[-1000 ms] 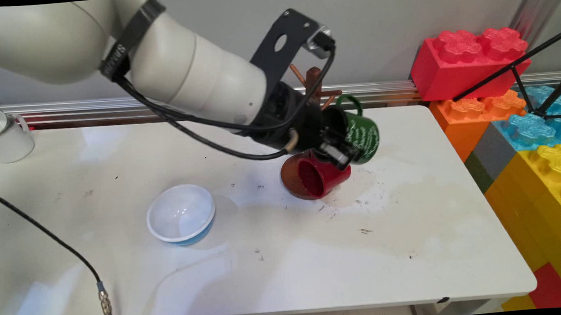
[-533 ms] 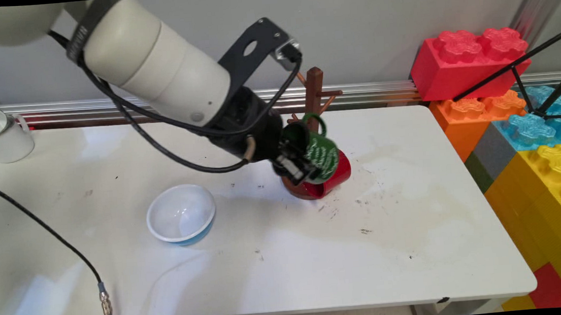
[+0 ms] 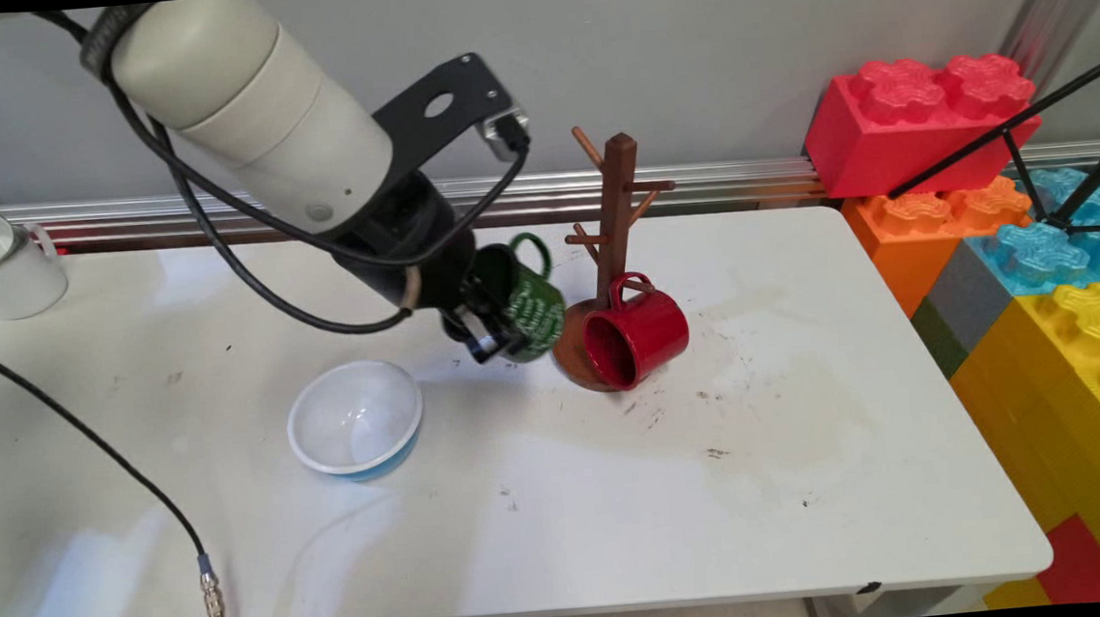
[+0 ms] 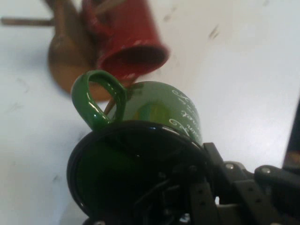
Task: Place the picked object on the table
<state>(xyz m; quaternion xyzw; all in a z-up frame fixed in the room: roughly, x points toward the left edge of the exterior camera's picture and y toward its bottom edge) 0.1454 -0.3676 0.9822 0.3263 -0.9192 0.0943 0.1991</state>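
Green mug (image 3: 528, 302) with white lettering is clamped at its rim by the fingers (image 3: 486, 337) of the black gripper (image 3: 479, 331), one inside the mouth and one outside; it hangs tilted above the surface (image 3: 621, 497), clear of it, mouth toward the arm, handle uppermost. From the hand camera the mug (image 4: 140, 154) fills the lower frame, its dark interior against the linkage. Just to its right, toward the far edge of the surface, stands a brown wooden mug tree (image 3: 615, 217) on a round base. Red mug (image 3: 637, 333) hangs tilted from a low peg of the tree, mouth toward the near edge, handle up against the trunk. Blue-and-white bowl (image 3: 355, 419) sits upright left of the gripper, nearer the near edge. White mug (image 3: 0, 265) stands at the far left corner. Coloured toy blocks (image 3: 1030, 246) are stacked beyond the right edge
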